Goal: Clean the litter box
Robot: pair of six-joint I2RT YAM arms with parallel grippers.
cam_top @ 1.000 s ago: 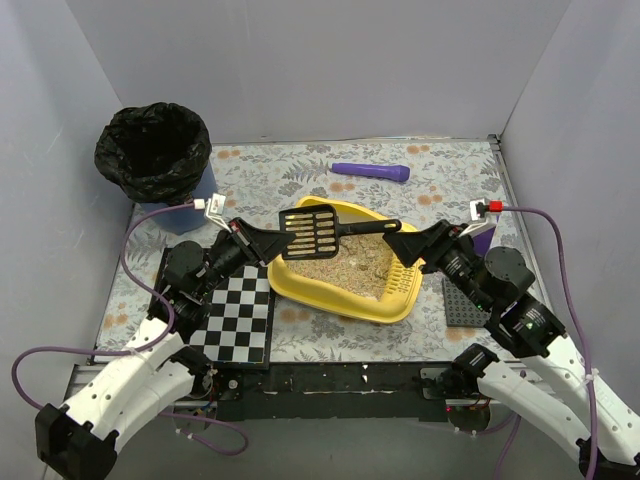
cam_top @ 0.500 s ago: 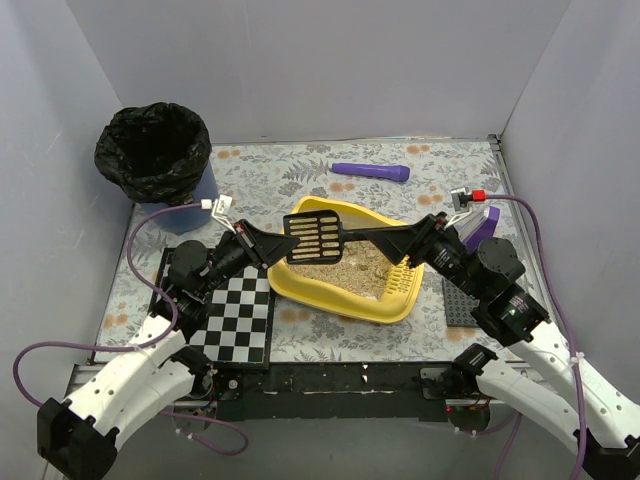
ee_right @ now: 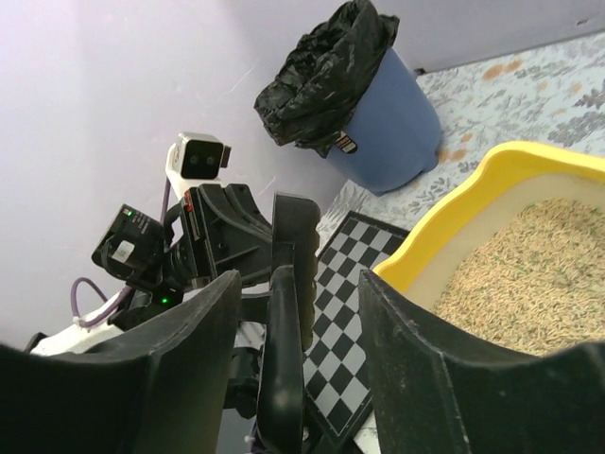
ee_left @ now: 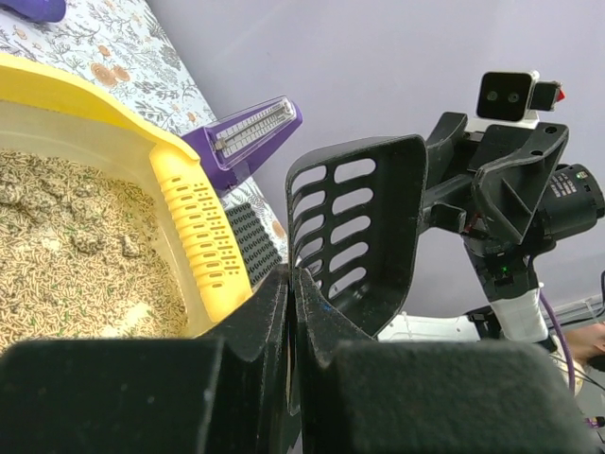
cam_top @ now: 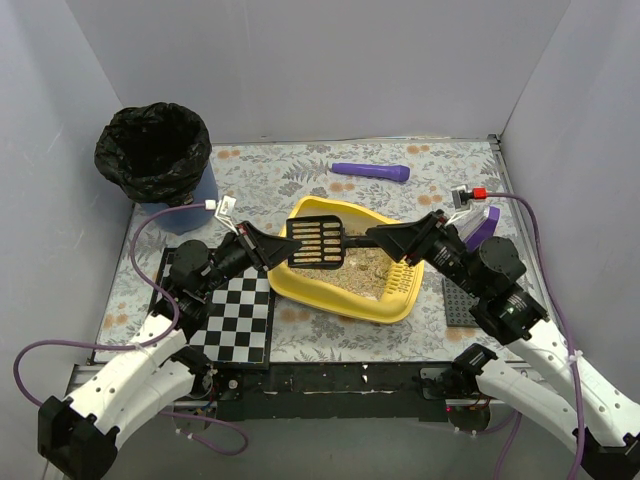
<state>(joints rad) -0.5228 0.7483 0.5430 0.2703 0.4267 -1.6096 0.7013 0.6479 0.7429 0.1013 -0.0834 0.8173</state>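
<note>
The yellow litter box (cam_top: 330,304) with beige litter sits mid-table; its rim shows in the left wrist view (ee_left: 57,83) and the right wrist view (ee_right: 454,200). A black slotted scoop (cam_top: 318,242) is held above its far left part. My left gripper (cam_top: 265,246) is shut on the scoop's left edge, with the rim pinched between the fingers in its own view (ee_left: 290,274), where the scoop (ee_left: 364,227) stands edge-up. My right gripper (cam_top: 384,238) is open, its jaws on either side of the scoop's handle (ee_right: 282,378) without closing on it.
A blue bin with a black bag (cam_top: 155,150) stands at the back left, also in the right wrist view (ee_right: 364,104). A purple cylinder (cam_top: 370,171) lies at the back. A checkerboard (cam_top: 236,310) lies left of the box, a dark studded plate (cam_top: 461,300) and a purple object (cam_top: 486,226) to its right.
My right gripper has moved left along the scoop's handle, so its fingers now straddle it closer to the head. The scoop has dropped slightly over the litter.
</note>
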